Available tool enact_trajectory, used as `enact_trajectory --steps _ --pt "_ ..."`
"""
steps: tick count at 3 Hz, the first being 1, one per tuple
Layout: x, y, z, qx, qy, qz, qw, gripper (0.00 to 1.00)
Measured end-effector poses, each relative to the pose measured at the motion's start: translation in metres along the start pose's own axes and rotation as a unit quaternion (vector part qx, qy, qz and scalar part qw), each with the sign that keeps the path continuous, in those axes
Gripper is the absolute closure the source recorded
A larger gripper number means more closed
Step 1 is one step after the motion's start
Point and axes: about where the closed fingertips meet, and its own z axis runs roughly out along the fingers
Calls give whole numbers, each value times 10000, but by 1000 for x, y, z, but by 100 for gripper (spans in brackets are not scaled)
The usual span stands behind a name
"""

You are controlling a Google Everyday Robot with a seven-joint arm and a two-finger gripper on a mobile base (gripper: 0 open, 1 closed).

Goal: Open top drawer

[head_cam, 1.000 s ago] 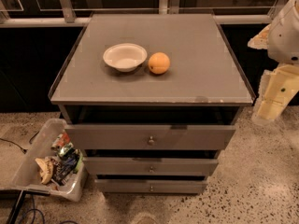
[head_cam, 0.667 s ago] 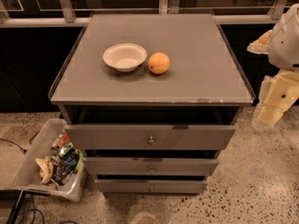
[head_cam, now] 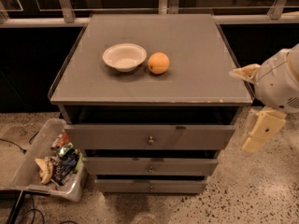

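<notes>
The gripper (head_cam: 261,130) has dropped lower at the frame's right edge, well apart from the top drawer (head_cam: 117,136) at centre; it is open. This looks like the approach step: next it must swing left to the knob (head_cam: 150,140)

A white bowl (head_cam: 124,56) and an orange (head_cam: 159,63) sit side by side on the grey cabinet top (head_cam: 191,45), up and left of the gripper (head_cam: 260,130) beside the cabinet.
</notes>
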Motion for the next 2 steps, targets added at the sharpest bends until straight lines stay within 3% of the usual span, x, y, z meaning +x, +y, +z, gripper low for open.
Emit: enact_trajectory --steps 1,2 --pt "-4 5 34 164 -552 -415 9975 0" --pt "-6 7 37 165 -535 -417 9976 0"
